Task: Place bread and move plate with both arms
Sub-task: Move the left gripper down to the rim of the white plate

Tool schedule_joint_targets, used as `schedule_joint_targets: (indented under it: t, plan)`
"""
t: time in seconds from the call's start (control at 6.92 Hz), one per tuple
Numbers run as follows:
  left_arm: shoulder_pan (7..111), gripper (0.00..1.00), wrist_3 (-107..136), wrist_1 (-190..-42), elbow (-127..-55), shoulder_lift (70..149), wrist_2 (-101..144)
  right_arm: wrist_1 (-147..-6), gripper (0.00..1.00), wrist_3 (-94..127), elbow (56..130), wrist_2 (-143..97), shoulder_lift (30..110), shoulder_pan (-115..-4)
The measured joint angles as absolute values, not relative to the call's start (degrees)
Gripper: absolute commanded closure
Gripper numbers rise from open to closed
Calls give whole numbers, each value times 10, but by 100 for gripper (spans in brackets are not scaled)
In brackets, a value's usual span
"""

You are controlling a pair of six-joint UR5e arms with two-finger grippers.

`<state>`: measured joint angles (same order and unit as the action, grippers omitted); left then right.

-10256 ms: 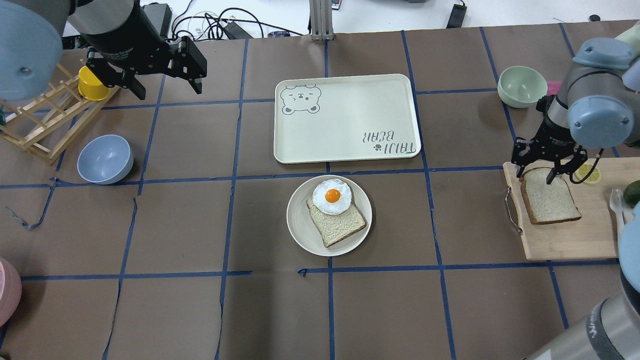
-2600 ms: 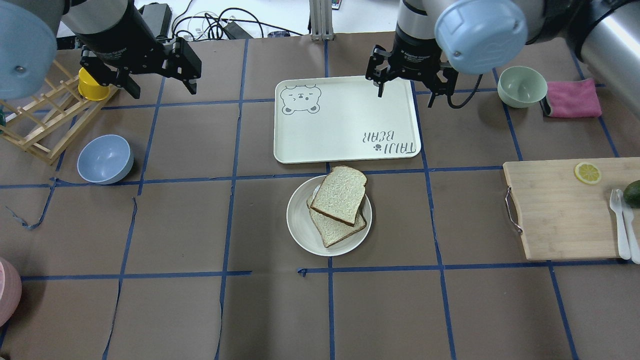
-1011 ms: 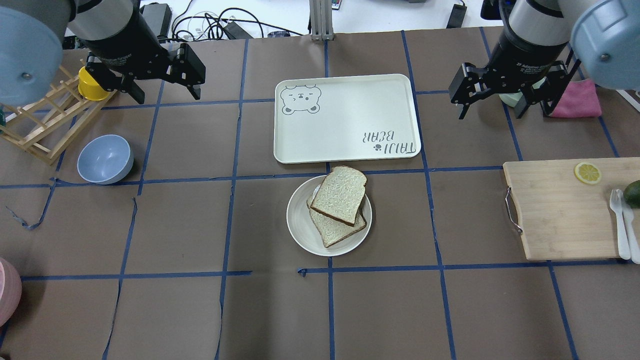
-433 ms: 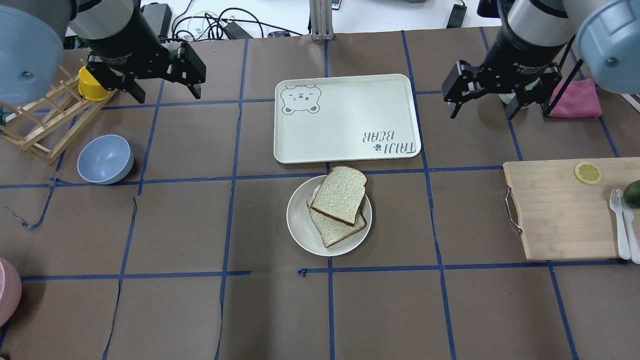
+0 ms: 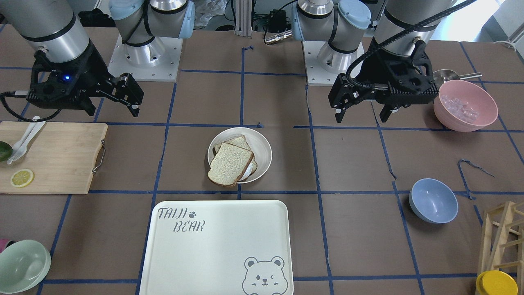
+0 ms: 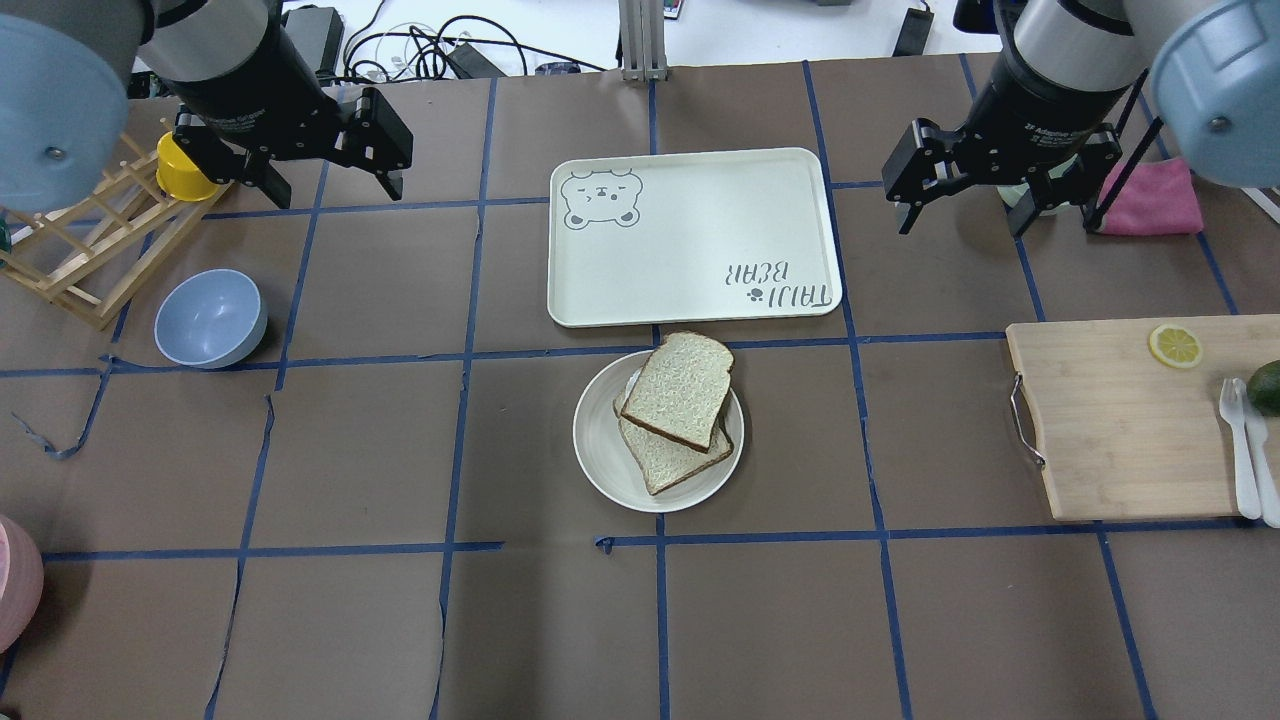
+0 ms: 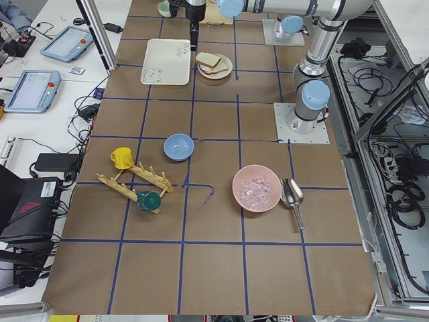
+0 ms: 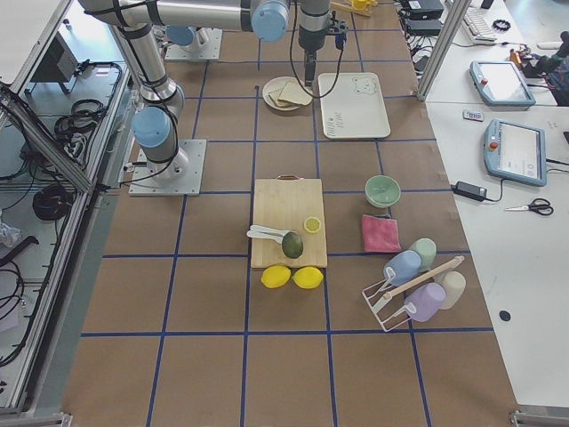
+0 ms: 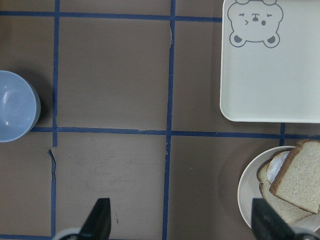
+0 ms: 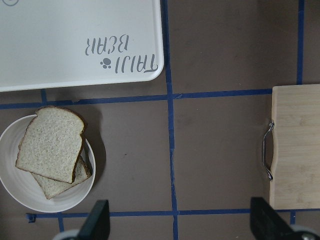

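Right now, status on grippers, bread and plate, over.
Left gripper, right gripper: jaws open, empty. Bread on plate, atop lower slice. Plate not yet on tray; tray close by, apart.

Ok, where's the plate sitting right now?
In the overhead view the plate sits mid-table, just on the robot's side of the bear-print tray, carrying the bread stacked over a second slice.

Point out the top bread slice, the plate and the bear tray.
top bread slice (image 6: 683,390): overhead exterior view, middle of its face.
plate (image 6: 596,440): overhead exterior view, bare left rim.
bear tray (image 6: 690,230): overhead exterior view, blank centre.
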<state>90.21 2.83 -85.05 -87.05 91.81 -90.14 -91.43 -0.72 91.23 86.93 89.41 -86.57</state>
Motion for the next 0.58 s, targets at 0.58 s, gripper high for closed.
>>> schedule_joint_targets:
  t: [0.58]
  plan:
    - [921,3,70,-851,-873,933,-885,-916,0,-11,913,870,893,-866]
